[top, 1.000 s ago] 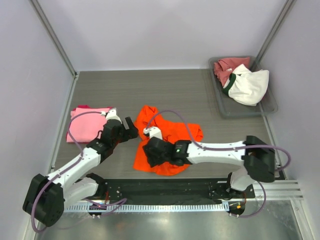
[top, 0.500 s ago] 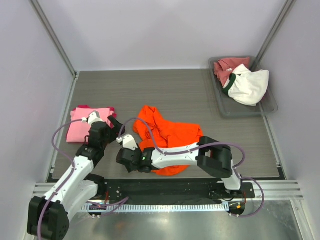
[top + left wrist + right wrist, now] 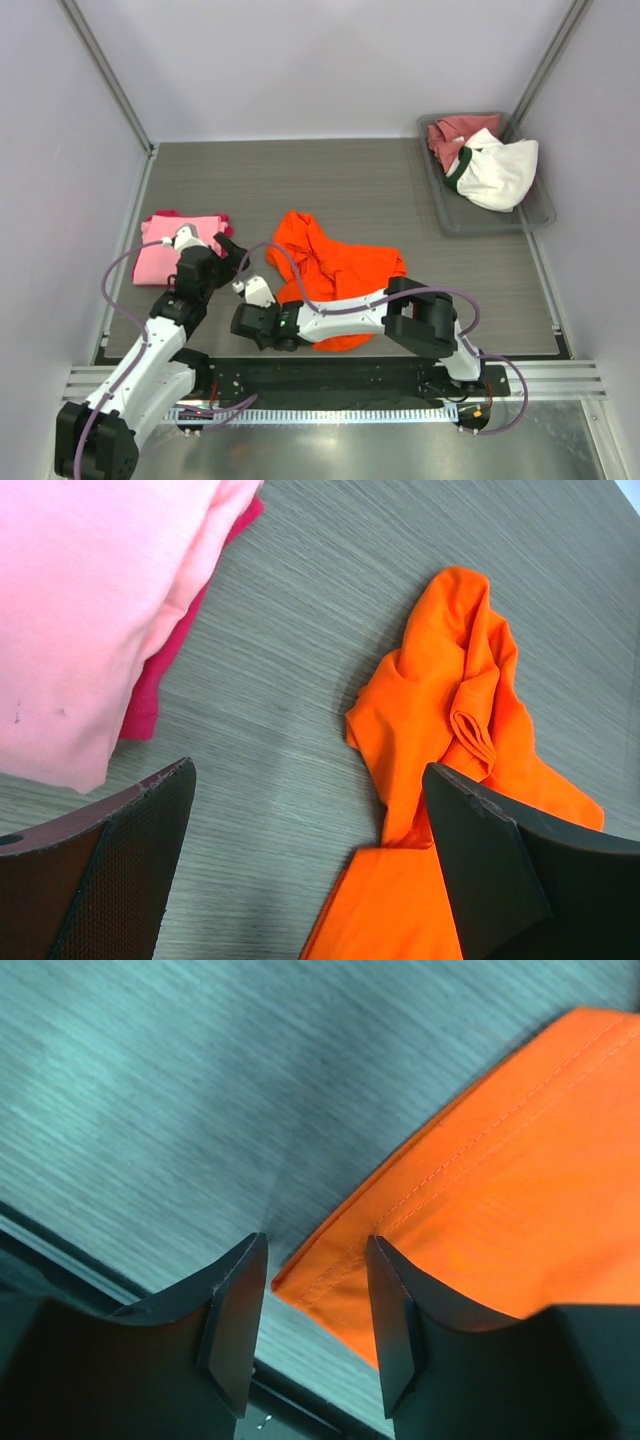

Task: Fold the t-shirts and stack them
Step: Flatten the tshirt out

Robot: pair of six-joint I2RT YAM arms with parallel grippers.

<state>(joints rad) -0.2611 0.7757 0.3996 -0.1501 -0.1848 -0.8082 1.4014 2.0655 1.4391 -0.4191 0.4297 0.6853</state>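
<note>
Progress, read from the left of the overhead view. At centre left I see a folded pink t-shirt lying on a magenta t-shirt whose edge shows beneath it, so I judge two garments done and stacked. In the middle of the table an orange t-shirt lies crumpled and twisted, neither spread nor folded; I take it as the garment in hand. In the upper right a grey bin holds a rose-red t-shirt and a white t-shirt with a dark collar, both bunched and untouched. By my reckoning three of five remain.

Grippers, in the same order. My left gripper hangs above bare table between the pink stack and the orange cloth, its jaws spread wide, holding and touching nothing. My right gripper sits low at the lower left of the orange shirt, near the table's front edge. Its jaws stand about half apart and straddle the hemmed corner. The stitched edge lies between the fingers with a gap on each side, so I read the corner as bracketed but not yet clamped.
</note>
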